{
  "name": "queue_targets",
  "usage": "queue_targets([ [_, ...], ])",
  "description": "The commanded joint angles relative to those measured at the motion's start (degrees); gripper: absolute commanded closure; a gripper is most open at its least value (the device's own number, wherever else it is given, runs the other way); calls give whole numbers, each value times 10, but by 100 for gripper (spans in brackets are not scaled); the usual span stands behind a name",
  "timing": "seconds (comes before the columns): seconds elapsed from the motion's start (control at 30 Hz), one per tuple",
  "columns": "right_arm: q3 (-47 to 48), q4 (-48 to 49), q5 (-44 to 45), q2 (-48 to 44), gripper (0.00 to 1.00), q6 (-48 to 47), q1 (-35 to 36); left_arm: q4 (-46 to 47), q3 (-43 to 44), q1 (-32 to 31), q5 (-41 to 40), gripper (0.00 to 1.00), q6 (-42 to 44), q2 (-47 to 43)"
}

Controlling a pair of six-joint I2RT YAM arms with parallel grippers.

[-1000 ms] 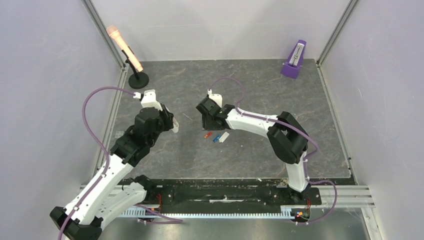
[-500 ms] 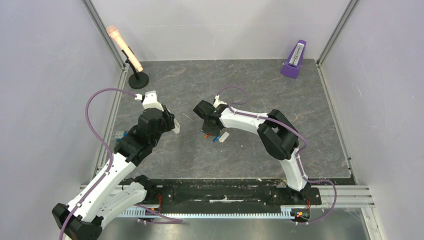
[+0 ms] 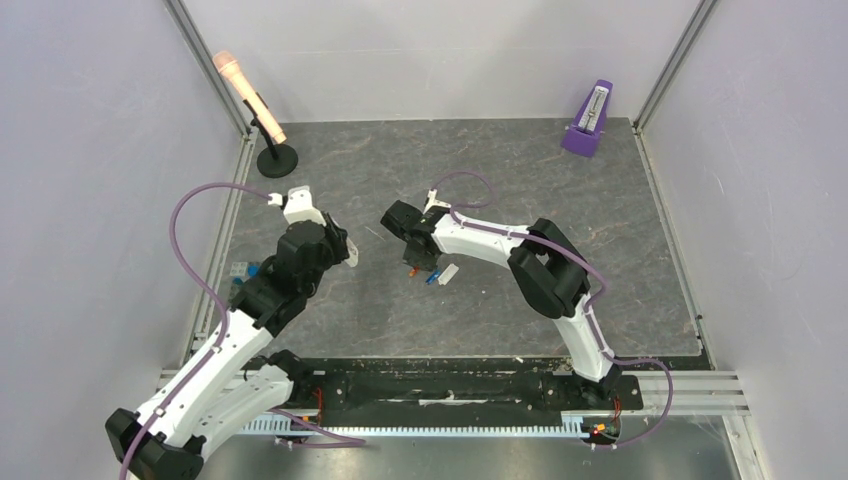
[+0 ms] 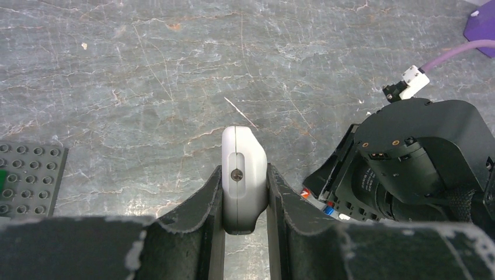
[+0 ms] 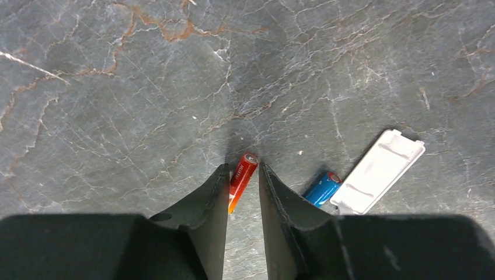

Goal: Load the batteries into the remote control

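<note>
Two arms, top view: left gripper (image 3: 346, 250) left of centre, pinching the remote (image 3: 351, 256); right gripper (image 3: 420, 262) at centre, low over the table (image 3: 520, 170).
Top view, loose items: blue battery (image 3: 432, 278) and battery cover (image 3: 449, 272) just lower right of the right gripper; metronome (image 3: 588, 120) upper right; microphone (image 3: 248, 98) upper left.
Left wrist view: remote edge-on at centre, clamped between both fingers, looks lifted off the table; battery bay not visible.
Right wrist view: narrow jaws, one each side of the red battery (image 5: 244, 172), which lies slanted on the table; can't tell if actually gripped. Blue battery at lower right, just beside the cover.
Risk: slanted red battery may twist or squirt out when squeezed off-axis, and could knock the blue one rolling.
Risk 2: bay facing away means no clear slot for insertion.
</note>
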Motion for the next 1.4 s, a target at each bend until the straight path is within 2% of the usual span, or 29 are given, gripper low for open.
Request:
queue_targets([
  [0.0,6,-32,37,41,74,-55,7,40,-6,3,-31,98,-13,-23],
  [0.23,-20,-30,45,55,83,-107,27,17,-4,3,-57,98,-10,-48],
  [0.37,-36,-2,56,40,98,-170,28,11,-7,2,-31,98,-14,-64],
  [0.47,-59,53,66,-12,100,-228,23,7,-8,3,17,98,-15,-60],
  [0.67,-173,167,38,-199,100,-342,-13,-1,7,3,135,98,-38,-16],
  [0.83,-273,251,-70,-367,100,-470,-39,34,32,3,273,98,-87,32],
  [1.0,-306,292,-160,-493,100,-537,-43,64,63,3,381,98,-141,77],
  [1.13,-345,353,-264,-559,100,-558,-43,54,105,3,443,98,-168,110],
  [1.37,-391,412,-379,-616,99,-589,-42,29,174,12,535,98,-228,164],
])
